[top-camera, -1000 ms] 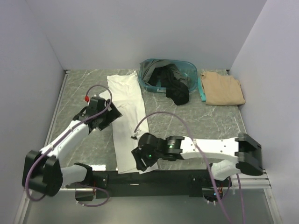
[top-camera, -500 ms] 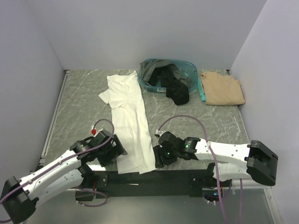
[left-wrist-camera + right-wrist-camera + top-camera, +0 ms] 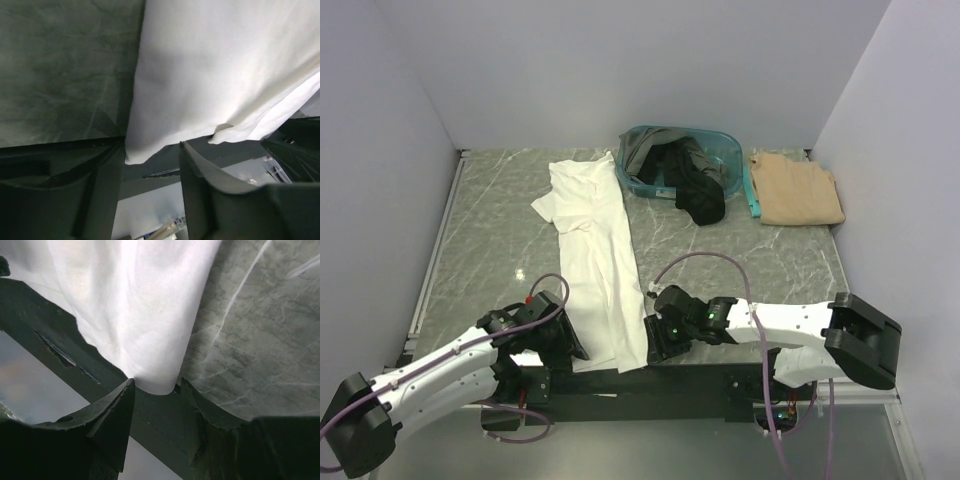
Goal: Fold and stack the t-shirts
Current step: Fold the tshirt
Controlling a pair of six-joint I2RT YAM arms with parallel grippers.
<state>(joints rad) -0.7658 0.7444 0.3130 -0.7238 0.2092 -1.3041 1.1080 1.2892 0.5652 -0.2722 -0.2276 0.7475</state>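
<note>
The white t-shirt (image 3: 595,255) had its near hem at both grippers. The left gripper (image 3: 151,150) stood with its fingers spread and the hem's left corner lying loose between them. The right gripper (image 3: 156,382) was likewise spread around the right corner, so neither was clamped on the cloth. That hem drooped off the near edge of the surface (image 3: 490,240) onto the black rail (image 3: 620,378) below. From there the shirt ran away as a long narrow strip, one short sleeve sticking out on its left near the far end. It looked narrowed lengthwise, but no cross fold showed. Well beyond it to the right, the teal basket (image 3: 748,200) held a heap of dark t-shirts (image 3: 685,178), one spilling over the rim onto the surface. Just right of the basket, a tan t-shirt (image 3: 798,190) lay flat in a compact rectangle, apparently folded already. By that reading the job was early: two shirts were done and the white one midway, needing its hem gripped and carried toward the collar. The dark ones were untouched and the tan one was already stacked on a teal one.
</note>
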